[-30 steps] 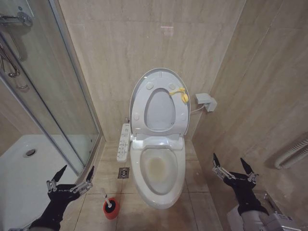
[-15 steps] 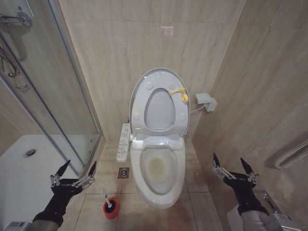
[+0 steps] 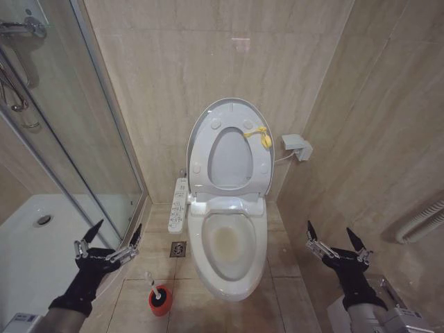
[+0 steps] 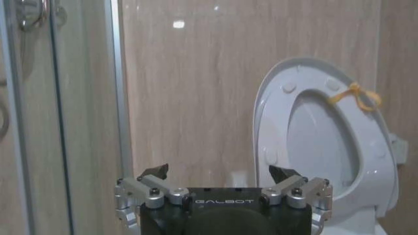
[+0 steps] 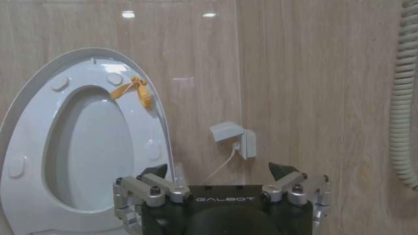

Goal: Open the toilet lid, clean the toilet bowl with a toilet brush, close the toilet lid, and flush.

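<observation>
One toilet bowl (image 3: 230, 260) is shown, with one toilet lid (image 3: 230, 149) raised upright and one yellow tag (image 3: 259, 135) tied at its edge. One toilet brush (image 3: 154, 288) is seated in one red cup holder (image 3: 160, 302). Two grippers are counted: left gripper (image 3: 109, 236) and right gripper (image 3: 332, 238). One floor drain (image 3: 178, 249) is seen.

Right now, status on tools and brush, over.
Left tool open, above the toilet brush. Right tool open, idle right of the toilet bowl. Toilet lid up. Nothing blocking.

Toilet brush (image 3: 154, 288) bristle head sunk in the red cup holder (image 3: 160, 301), probably hidden entirely.
</observation>
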